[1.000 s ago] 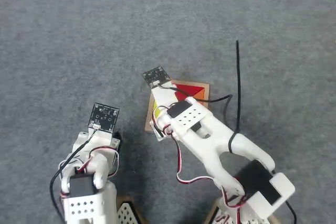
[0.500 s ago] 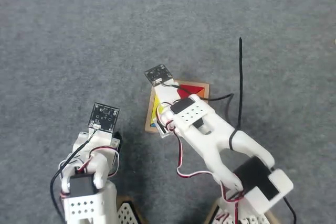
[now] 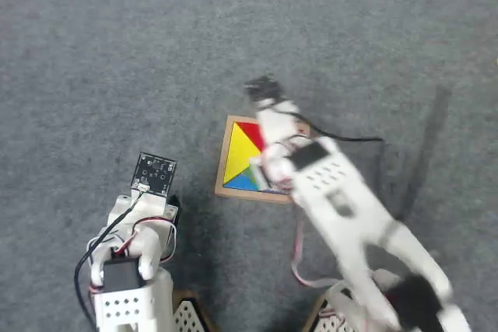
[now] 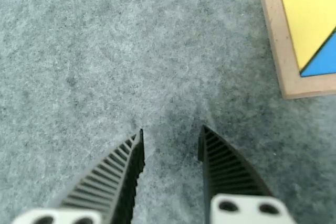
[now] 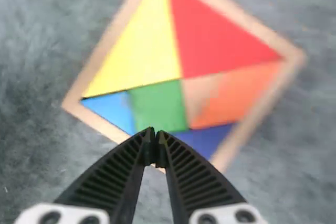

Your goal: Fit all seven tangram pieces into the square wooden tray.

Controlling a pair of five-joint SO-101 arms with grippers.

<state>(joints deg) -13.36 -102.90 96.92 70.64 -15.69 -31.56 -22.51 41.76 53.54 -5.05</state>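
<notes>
Now hanging over wooden tray [image 3: 221, 167] packed with tangram pieces [image 5: 142, 56]: right gripper [image 5: 155, 132], pinched together, empty; over carpet [image 4: 105, 51]: left gripper [image 4: 172, 132], parted, empty.

Fixed high camera looking down over table [image 3: 117, 60], wrist cameras close above it, all three sharing the tray [image 3: 220, 162]

The left arm [image 3: 128, 270] sat folded back near the table's near edge, left of centre, its wrist pointing away from the base. The left gripper [image 4: 172, 135] pointed down at the table with its jaws parted and nothing between them. The right arm [image 3: 342, 207] stretched from the near right corner toward the table's middle. The right gripper [image 5: 155, 134] had its fingertips pressed together, empty.
</notes>
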